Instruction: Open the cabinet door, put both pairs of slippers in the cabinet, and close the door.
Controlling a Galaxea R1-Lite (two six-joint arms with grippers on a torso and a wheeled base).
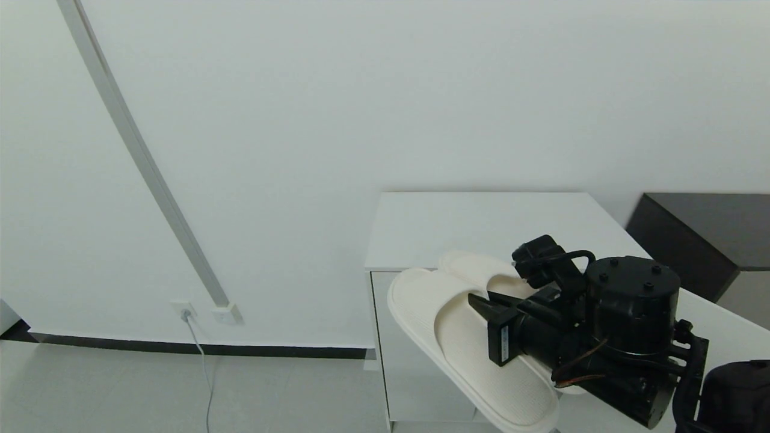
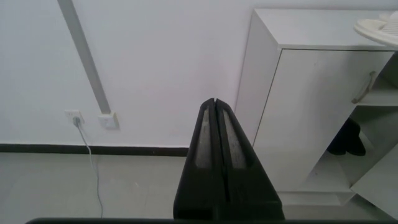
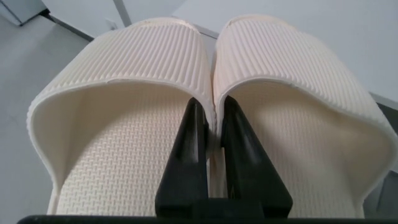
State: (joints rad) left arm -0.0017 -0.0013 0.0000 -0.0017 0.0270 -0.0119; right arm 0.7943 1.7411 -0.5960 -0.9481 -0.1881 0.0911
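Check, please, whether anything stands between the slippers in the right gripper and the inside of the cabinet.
Nothing visible does. The slippers, clamped by the right gripper, hang by the top of the cabinet, and its door stands open, with dark shoes inside.

We read this as a home entrance hall, or a room staged as one. It has a plain white wall [image 1: 361, 90], black skirting [image 1: 180, 347], a pale floor [image 1: 90, 391] and a wall socket [image 1: 185, 311] with a cable [image 1: 207, 373] plugged in. There is also a white shoe cabinet [image 1: 481, 222], cream slippers [image 1: 451, 337], and on a lower shelf what may be dark shoes [image 2: 347, 140].
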